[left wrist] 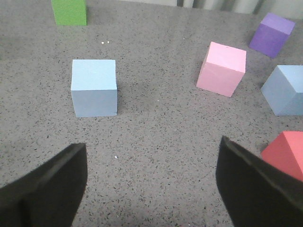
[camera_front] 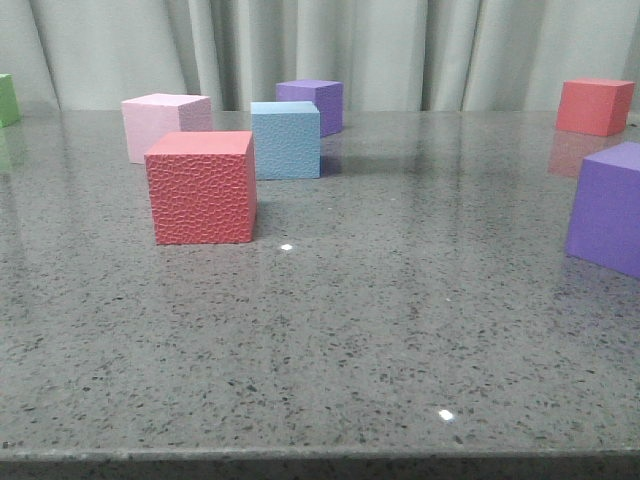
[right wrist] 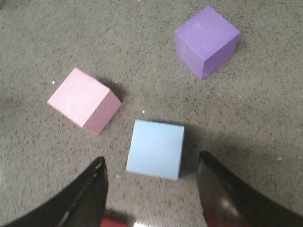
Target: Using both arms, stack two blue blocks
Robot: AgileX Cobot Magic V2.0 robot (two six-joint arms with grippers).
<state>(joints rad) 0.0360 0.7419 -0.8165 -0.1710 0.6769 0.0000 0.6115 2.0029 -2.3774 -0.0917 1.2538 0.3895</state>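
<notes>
Blue block (left wrist: 93,93) only in left-wrist view

Grey speckled table (camera_front: 330,330). Pale sky-blue, finely pebbled blocks (camera_front: 286,140) (left wrist: 93,88). Red pebbled cube (camera_front: 201,187), plainer red cube (camera_front: 594,106). Pale pink cube (camera_front: 165,125). Purple cubes (camera_front: 311,103) (camera_front: 606,207). Green cube (camera_front: 8,99). Black fingers (left wrist: 45,189) (right wrist: 227,194). Pale grey-green curtain (camera_front: 400,50).

Low front view; both wrists overlooking pink cube (camera_front: 165,125)
</notes>
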